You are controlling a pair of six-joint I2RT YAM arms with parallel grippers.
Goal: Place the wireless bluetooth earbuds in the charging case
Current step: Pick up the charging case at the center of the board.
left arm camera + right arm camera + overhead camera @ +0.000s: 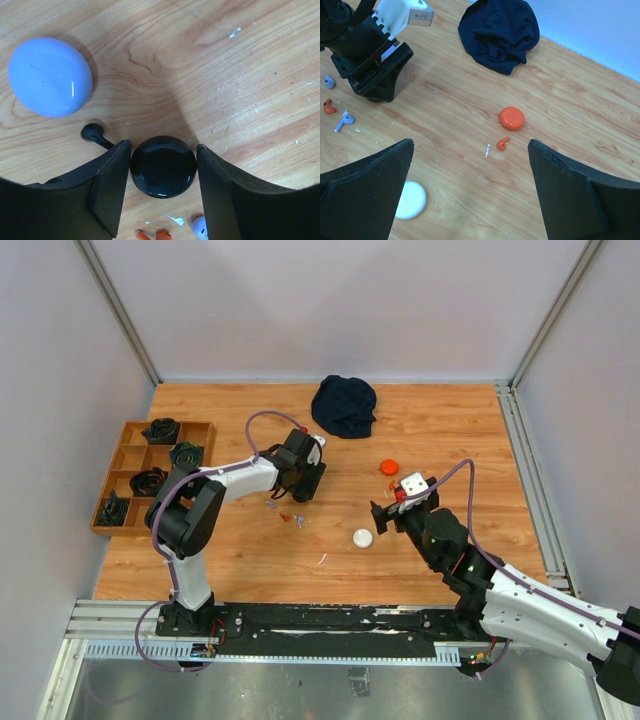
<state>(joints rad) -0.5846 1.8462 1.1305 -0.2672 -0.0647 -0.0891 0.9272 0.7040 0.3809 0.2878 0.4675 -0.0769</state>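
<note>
Left wrist view, black case between fingers of left hand, grip uncertain, black earbud partly hidden, right hand released.

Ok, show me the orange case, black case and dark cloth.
orange case (512, 118), right wrist view, centre of top.
black case (163, 166), left wrist view, centre of top.
dark cloth (344, 405), top view, middle.

Four round cases showed: an orange case mid-frame and a white case at lower left in the right wrist view, then a black case at bottom centre and a pale blue case at upper left in the left wrist view. Five earbuds could be counted: two orange earbuds, two pale earbuds and one black earbud. There was one dark cloth and one wooden tray holding four dark bundles.
</note>
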